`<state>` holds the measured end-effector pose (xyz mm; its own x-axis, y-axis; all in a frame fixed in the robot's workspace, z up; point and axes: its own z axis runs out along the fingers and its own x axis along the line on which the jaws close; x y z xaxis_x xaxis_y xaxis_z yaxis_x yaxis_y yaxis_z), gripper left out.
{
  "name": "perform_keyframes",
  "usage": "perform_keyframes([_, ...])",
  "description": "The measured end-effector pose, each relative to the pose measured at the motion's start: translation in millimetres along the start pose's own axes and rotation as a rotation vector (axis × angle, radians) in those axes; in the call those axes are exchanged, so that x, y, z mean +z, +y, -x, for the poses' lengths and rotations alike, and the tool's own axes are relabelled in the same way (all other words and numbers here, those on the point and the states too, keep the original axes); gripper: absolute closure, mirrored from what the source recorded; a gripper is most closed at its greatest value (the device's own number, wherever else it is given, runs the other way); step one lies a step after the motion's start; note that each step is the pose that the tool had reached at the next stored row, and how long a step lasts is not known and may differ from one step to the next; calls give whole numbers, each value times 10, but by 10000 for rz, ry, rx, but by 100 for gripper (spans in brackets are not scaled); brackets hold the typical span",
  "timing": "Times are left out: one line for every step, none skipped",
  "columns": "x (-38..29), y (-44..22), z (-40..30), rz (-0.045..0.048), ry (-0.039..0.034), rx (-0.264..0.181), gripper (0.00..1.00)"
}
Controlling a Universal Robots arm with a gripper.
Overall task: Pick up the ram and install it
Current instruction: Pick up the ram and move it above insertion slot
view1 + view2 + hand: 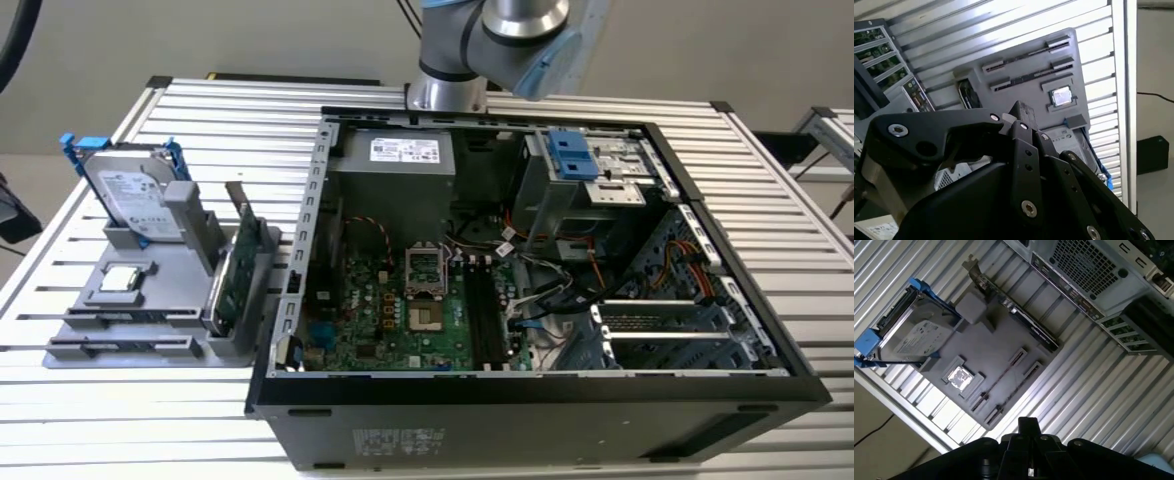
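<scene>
We see the claw [1027, 422] pressed together, holding nothing, well apart from the ram [999, 381] slotted in the grey holder [989, 347].

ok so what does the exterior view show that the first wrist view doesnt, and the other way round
The exterior view adds the inside of the open case: the motherboard, the power supply, and the arm above the far edge. The first wrist view adds the case's vented rear panel and the gripper, up off the table near the grey holder. Both share that holder with its hard drive, green card, processor chip and thin ram, untouched in its slot.
</scene>
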<state>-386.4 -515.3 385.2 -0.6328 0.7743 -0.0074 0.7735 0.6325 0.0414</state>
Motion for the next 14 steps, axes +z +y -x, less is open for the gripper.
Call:
perform_keyframes([1, 0, 0, -3, -3, 112, 100])
perform_keyframes([1, 0, 0, -8, -5, 226, 100])
perform_keyframes([2, 0, 0, -11, -7, 333, 100])
perform_keyframes([3, 0, 0, -15, -9, 452, 100])
perform_keyframes([3, 0, 0, -19, -12, 564, 100])
perform_keyframes([4, 0, 0, -22, -14, 680, 100])
perform_keyframes([4, 0, 0, -26, -17, 793, 100])
perform_keyframes([5, 0, 0, -29, -19, 910, 100])
perform_keyframes([5, 0, 0, -32, -22, 1017, 100])
perform_keyframes([6, 0, 0, -35, -25, 1135, 100])
perform_keyframes([6, -1, 0, -38, -28, 1249, 100])
perform_keyframes([7, -1, 0, -41, -31, 1366, 100])
perform_keyframes([8, -1, -1, -44, -34, 1478, 100])
perform_keyframes([9, -1, -1, -46, -37, 1590, 100])
